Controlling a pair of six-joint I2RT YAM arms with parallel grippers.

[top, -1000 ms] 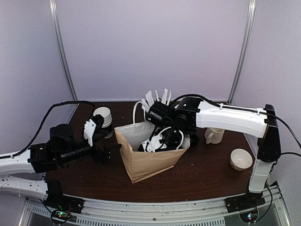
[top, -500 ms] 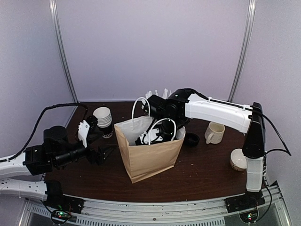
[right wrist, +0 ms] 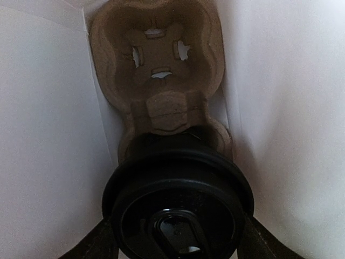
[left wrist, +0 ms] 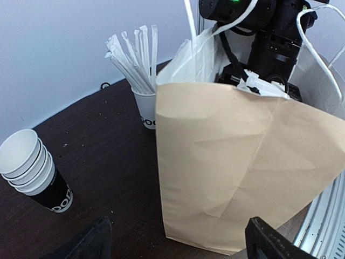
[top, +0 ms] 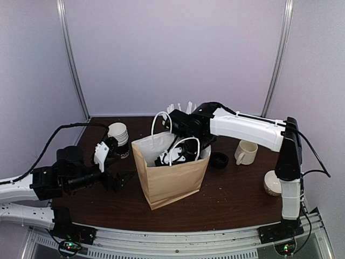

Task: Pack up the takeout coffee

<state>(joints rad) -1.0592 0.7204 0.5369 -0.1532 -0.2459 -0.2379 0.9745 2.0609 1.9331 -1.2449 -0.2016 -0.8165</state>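
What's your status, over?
Left fingers open, beside brown paper bag. Right fingers grip black-lidded paper coffee cup inside bag, at moulded cardboard carrier. Nothing blocking.

The paper bag (left wrist: 237, 172) is matt brown kraft, lightly creased, with a smooth white lining. Inside it, the cup carrier (right wrist: 156, 59) is rough moulded pulp, dull and fibrous. The takeout coffee (right wrist: 178, 199) has a glossy black plastic lid. The worktop (left wrist: 102, 145) looks like dark, grained wood with a low sheen.

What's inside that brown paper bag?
A moulded cardboard cup carrier lies at the bottom of the bag. The right gripper holds the takeout coffee at its near pocket. The black lid hides the cup's body.
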